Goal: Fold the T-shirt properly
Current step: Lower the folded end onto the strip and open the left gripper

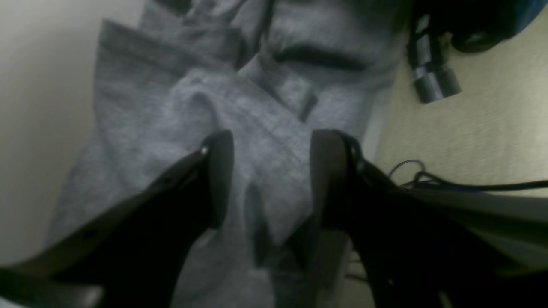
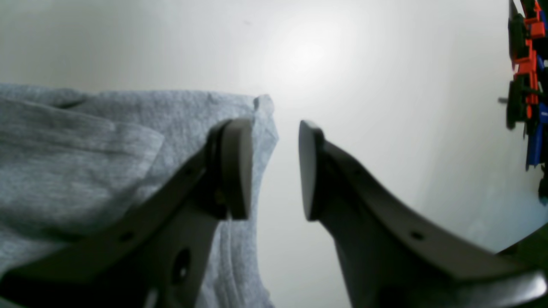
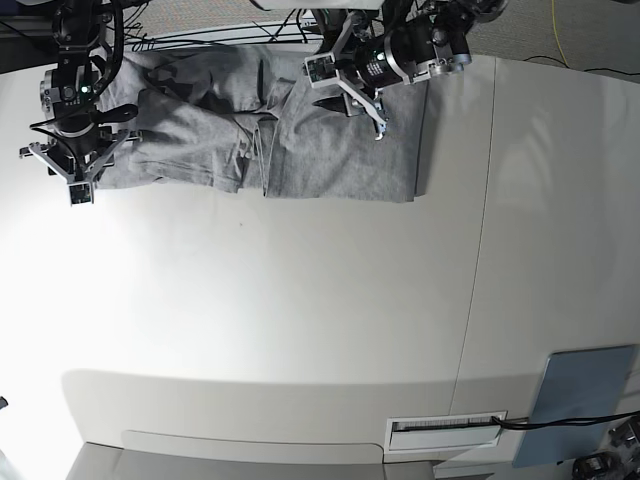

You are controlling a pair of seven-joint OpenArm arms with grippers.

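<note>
White table [image 3: 300,330] | T-shirt [image 3: 330,160] crumpled at far edge | grey-blue panel [image 3: 580,400] at corner | both jaws apart, empty

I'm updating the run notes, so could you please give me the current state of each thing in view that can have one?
T-shirt: lying rumpled and partly folded at the table's far edge, not held.
Left gripper: open, above the shirt's fabric.
Right gripper: open, empty, at the shirt's edge.
Table: white, bearing the shirt.
Grey-blue panel: flat at the table's near corner, untouched.
</note>
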